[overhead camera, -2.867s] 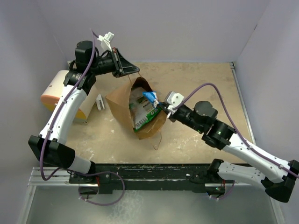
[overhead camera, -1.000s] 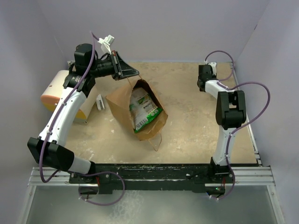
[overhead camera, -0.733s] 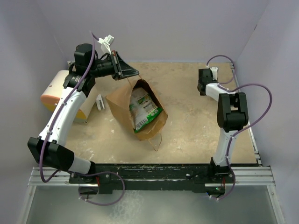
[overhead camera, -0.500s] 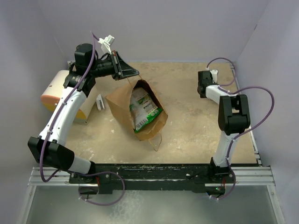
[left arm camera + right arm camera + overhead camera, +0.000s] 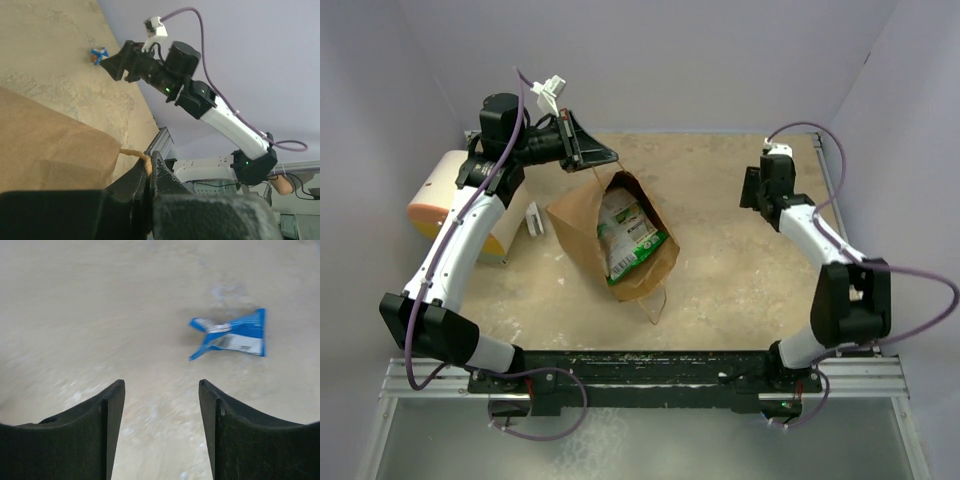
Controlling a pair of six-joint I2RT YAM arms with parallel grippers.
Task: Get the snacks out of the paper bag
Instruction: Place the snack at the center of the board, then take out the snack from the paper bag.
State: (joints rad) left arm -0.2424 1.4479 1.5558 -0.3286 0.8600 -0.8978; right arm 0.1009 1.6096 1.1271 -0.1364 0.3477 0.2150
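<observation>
Two hands are at work. The left hand (image 5: 149, 174) is pinched fully closed on one thin twisted handle (image 5: 132, 151) of the single paper bag (image 5: 575, 225), which hangs just below and in front of it with its mouth pulled open. The bag's second handle (image 5: 655, 305) trails loose on the worktop (image 5: 720, 270) at the bag's near end.

Two snacks show. One green-white packet (image 5: 632, 238) lies inside the bag, below the left hand. One small blue packet (image 5: 232, 335) lies on the bare worktop just ahead of the right hand (image 5: 160, 386) and a little to its right, apart from both fingertips. The right hand's jaws stand well apart with nothing between them.

Behind the left hand, along its arm, sit one cream cylinder with an orange end (image 5: 440, 195) and one small white block (image 5: 534, 220), the block just beside the bag. Nothing lies between the right hand and the blue packet. The bag is well away from the right hand.
</observation>
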